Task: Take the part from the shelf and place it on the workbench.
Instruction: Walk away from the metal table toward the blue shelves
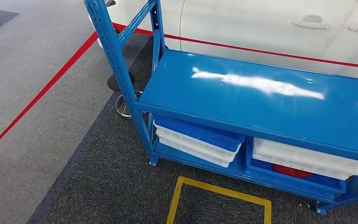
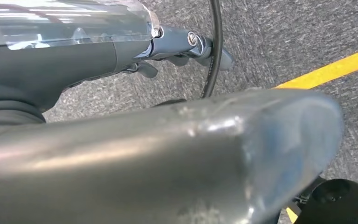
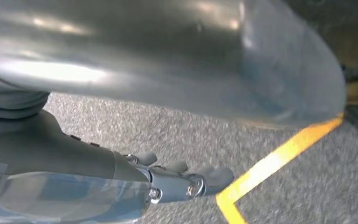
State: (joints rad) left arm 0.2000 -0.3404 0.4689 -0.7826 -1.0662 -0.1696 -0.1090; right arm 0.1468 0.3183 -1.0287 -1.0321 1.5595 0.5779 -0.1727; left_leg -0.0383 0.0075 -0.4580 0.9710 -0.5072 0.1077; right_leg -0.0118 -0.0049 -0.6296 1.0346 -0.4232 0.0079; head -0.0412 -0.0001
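Note:
A blue metal shelf (image 1: 261, 100) stands in front of me in the head view, its top board bare and glossy. On its lower level at the right, a red part (image 1: 291, 171) peeks out of a blue bin (image 1: 298, 182) beneath a stacked white bin (image 1: 307, 161). My left hand (image 2: 182, 51) hangs over the grey carpet in the left wrist view, fingers stretched out with nothing in them. In the right wrist view my right hand (image 3: 182, 179) hangs likewise, fingers apart and holding nothing, close to a yellow floor line (image 3: 279, 161).
More blue and white bins (image 1: 196, 140) are stacked on the lower level at the left. A yellow taped square (image 1: 219, 203) marks the carpet before the shelf. A red barrier belt (image 1: 42, 91) runs at the left. A white car body (image 1: 261, 25) stands behind the shelf.

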